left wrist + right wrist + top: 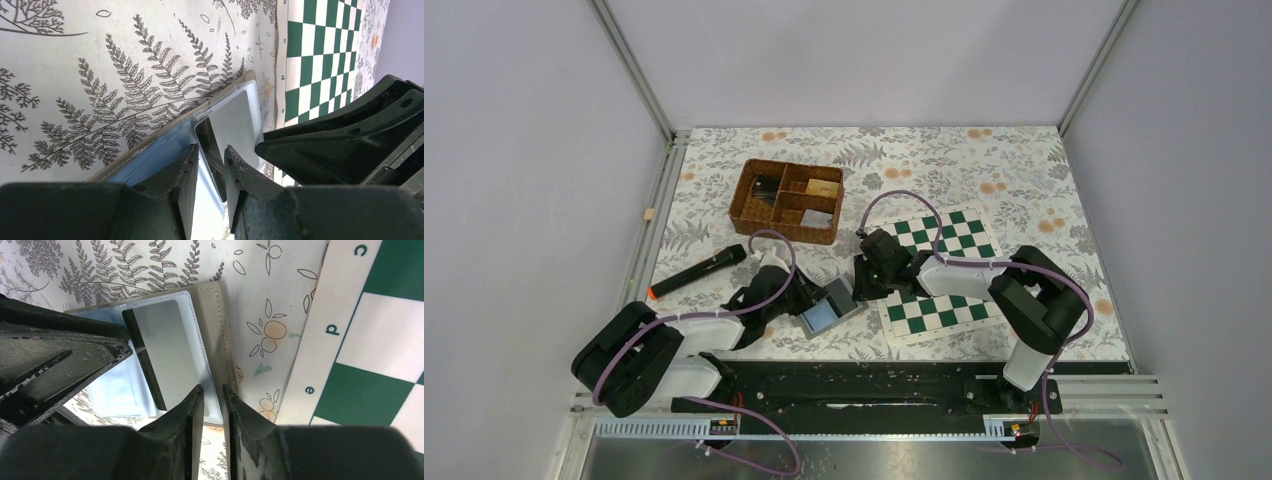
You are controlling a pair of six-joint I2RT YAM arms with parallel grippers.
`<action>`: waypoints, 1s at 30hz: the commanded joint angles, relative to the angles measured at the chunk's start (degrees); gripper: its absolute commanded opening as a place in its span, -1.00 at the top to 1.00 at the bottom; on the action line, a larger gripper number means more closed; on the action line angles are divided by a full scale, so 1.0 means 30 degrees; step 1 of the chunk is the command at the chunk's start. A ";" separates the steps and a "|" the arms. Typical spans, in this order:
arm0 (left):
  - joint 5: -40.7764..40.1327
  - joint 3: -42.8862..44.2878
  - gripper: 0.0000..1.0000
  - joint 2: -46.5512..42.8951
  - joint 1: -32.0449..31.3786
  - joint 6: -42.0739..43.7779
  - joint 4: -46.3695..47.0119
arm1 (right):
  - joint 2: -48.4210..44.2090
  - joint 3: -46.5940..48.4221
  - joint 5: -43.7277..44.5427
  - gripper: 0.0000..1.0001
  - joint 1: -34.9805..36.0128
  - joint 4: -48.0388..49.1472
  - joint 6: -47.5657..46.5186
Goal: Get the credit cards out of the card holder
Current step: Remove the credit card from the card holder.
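Grey outside, light blue inside, the card holder point(826, 312) lies open on the fern-print tablecloth point(1024, 180), near the table's front edge at roughly 6 o'clock from the wicker basket point(742, 195) and just at 9 o'clock of the green chessboard mat point(962, 235). One silvery card point(167, 350) sits in a clear sleeve.

The left gripper point(802, 303) comes in from 9 o'clock, jaws nearly together over a blue leaf of the holder. The right gripper point(864, 290) is at the holder's 3 o'clock edge, jaws squeezed down to a slit with the sleeve's edge running into it.

A black microphone point(696, 270) with an orange tip lies at about 10 o'clock, well apart.
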 commanded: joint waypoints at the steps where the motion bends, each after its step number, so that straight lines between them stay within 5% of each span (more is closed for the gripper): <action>1: -0.0968 -0.0045 0.48 -0.0331 -0.0043 0.0675 -0.0604 | 0.0680 -0.0357 -0.0507 0.50 -0.0179 0.0337 0.0153; 9: -0.1615 -0.0147 0.47 -0.2787 -0.0055 0.1394 -0.2565 | 0.1169 -0.1705 -0.1816 0.62 -0.0190 0.2522 0.1644; 24: -0.1757 -0.0689 0.49 -0.2515 -0.0053 0.0856 -0.2266 | 0.0250 -0.1714 -0.1927 0.68 -0.0188 0.1670 0.1671; 30: -0.1649 -0.0873 0.49 -0.2563 -0.0053 0.0745 -0.2220 | -0.1501 -0.0917 -0.1946 0.50 -0.0188 0.0047 0.1304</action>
